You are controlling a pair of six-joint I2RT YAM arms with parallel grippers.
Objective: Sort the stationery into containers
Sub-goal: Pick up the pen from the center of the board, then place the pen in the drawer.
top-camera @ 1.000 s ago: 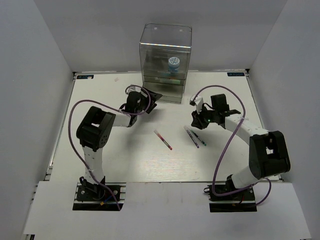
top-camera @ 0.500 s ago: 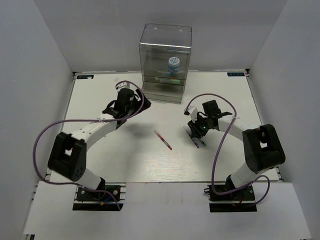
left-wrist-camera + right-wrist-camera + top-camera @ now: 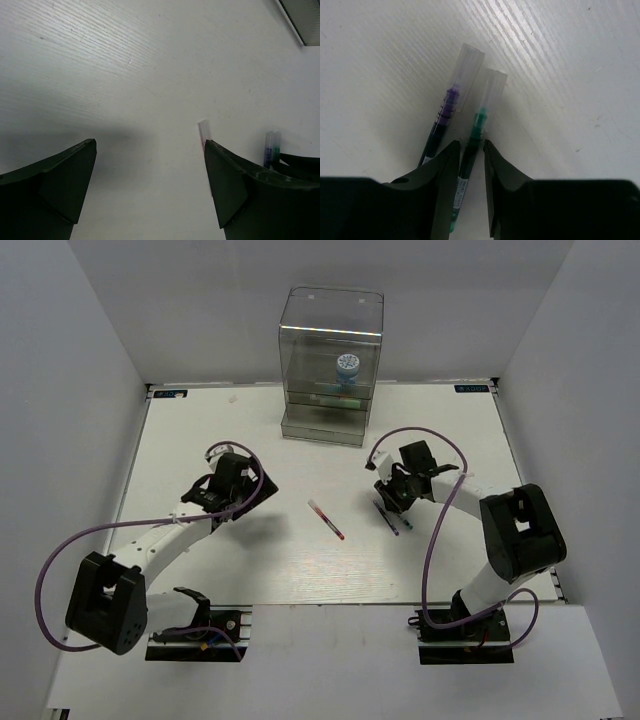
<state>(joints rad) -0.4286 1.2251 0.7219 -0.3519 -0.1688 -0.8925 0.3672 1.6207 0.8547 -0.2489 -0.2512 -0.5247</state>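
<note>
The container (image 3: 330,340), a tall clear drawer box, stands at the back with a blue-and-white jar (image 3: 347,367) inside. A red pen (image 3: 326,519) lies mid-table; its clear cap (image 3: 204,131) shows beside my left gripper's right finger. That left gripper (image 3: 240,490) (image 3: 150,145) hangs wide open over bare table, left of the red pen. Two dark pens (image 3: 388,518) lie side by side, one with a purple tip (image 3: 447,107), one with a green tip (image 3: 479,125). My right gripper (image 3: 390,498) (image 3: 471,145) straddles the green-tipped pen with narrow jaws, a slit still showing on the right side.
White walls (image 3: 90,390) close the table in on the left, back and right. Purple cables (image 3: 90,535) loop off both arms. The dark pens' caps (image 3: 270,147) also show at the right of the left wrist view.
My left arm has swung back from the container toward the near left, its jaws opening wide. The right gripper has come down over the two dark pens.
</note>
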